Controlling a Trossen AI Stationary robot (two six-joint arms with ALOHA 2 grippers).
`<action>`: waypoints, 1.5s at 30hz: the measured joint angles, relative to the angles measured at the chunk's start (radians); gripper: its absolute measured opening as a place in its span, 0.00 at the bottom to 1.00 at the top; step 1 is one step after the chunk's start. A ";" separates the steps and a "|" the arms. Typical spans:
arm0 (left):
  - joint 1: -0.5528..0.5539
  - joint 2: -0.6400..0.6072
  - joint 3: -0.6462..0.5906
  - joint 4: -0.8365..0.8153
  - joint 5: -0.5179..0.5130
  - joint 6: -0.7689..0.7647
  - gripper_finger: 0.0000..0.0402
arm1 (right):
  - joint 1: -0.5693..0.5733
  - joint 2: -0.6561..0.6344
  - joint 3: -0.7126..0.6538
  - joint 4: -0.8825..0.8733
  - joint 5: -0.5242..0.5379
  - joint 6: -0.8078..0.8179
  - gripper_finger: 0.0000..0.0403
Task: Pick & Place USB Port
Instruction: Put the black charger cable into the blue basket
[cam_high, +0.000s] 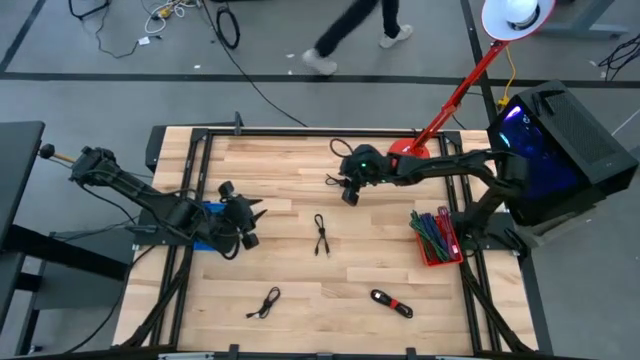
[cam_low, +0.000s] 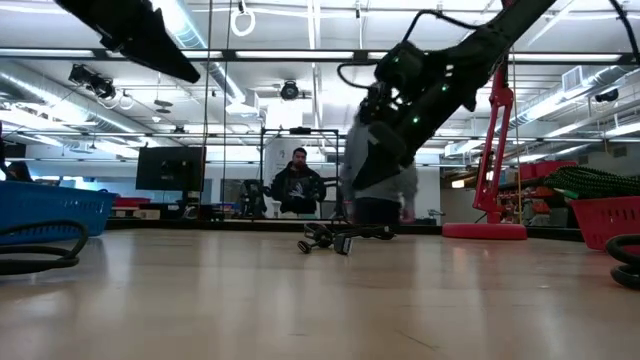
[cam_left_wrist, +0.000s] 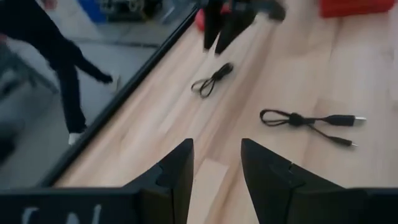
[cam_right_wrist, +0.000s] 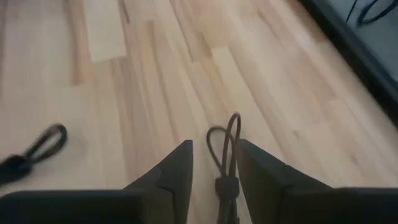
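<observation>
While the right pincer (cam_right_wrist: 213, 167) straddles a cable (cam_right_wrist: 226, 155), bare wood surrounds it.

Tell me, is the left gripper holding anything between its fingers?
No. In the left wrist view the left gripper stands open, with only bare table showing in the gap.

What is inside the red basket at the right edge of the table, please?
The red basket holds a bundle of cables, green and red strands showing, piled above its rim. Its floor and whatever lies beneath them are covered, so I cannot tell what else is inside.
</observation>
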 joint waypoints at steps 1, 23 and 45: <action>0.000 0.000 0.000 0.021 0.000 0.038 0.34 | -0.002 0.016 0.009 -0.010 0.000 -0.002 0.33; 0.000 0.000 0.000 0.058 0.037 0.080 0.34 | -0.037 0.171 0.024 -0.105 0.071 0.018 0.53; 0.087 0.000 0.000 0.351 0.021 0.161 0.34 | -0.015 0.084 0.025 -0.148 -0.043 0.053 0.05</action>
